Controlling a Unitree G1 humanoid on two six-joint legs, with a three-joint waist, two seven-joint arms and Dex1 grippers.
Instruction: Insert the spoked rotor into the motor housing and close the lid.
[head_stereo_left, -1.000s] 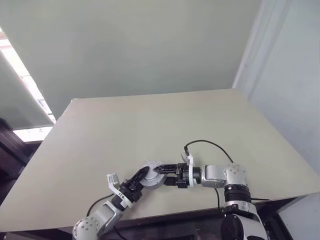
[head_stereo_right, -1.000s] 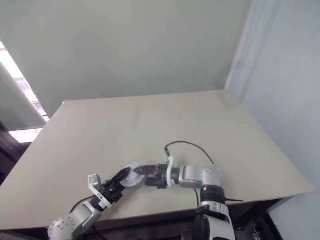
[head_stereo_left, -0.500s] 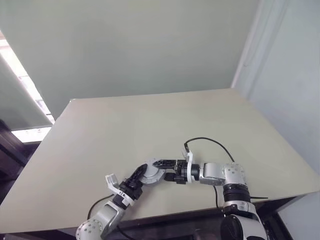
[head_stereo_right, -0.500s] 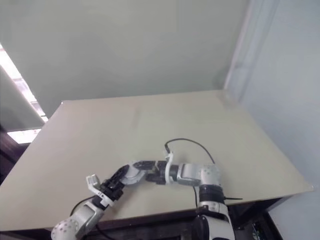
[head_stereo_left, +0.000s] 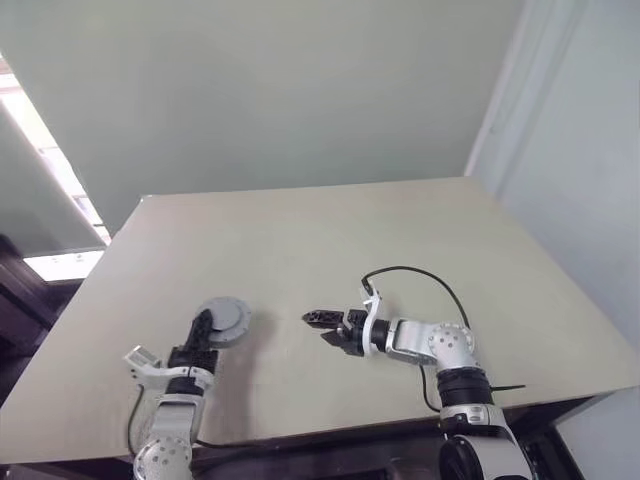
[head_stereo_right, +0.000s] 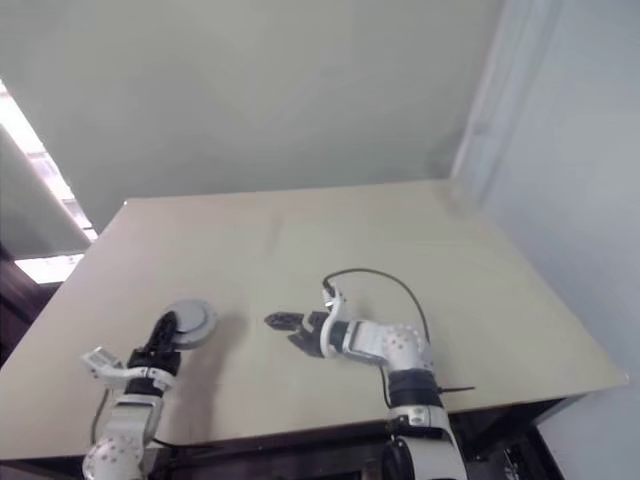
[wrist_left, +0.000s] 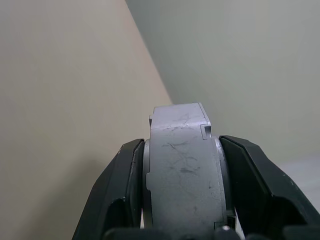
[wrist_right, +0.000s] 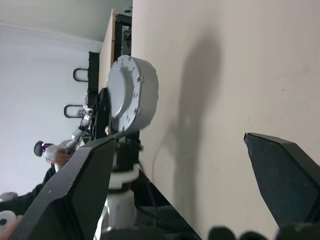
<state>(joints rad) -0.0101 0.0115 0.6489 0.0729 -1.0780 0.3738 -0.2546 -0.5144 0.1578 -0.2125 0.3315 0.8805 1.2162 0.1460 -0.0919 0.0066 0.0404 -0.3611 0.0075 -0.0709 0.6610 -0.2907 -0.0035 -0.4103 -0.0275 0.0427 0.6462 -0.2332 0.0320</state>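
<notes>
A broad, pale beige, matte-topped table (head_stereo_left: 330, 240) is filling the middle of the scene, its far edge running straight beneath a plain grey-green wall (head_stereo_left: 270, 90). Off the table's far right corner, a lighter bluish-white wall (head_stereo_left: 580, 170) is meeting the grey-green one at a vertical corner. Past the table's left edge, a bright strip of light (head_stereo_left: 45, 170) is slanting down, with a second bright patch (head_stereo_left: 60, 265) glowing lower down. Dark furniture (head_stereo_left: 15, 310) is sitting in shadow beyond the table's near left side.

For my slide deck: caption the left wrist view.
The left gripper grips a grey metal motor unit edge-on above the beige table.
</notes>
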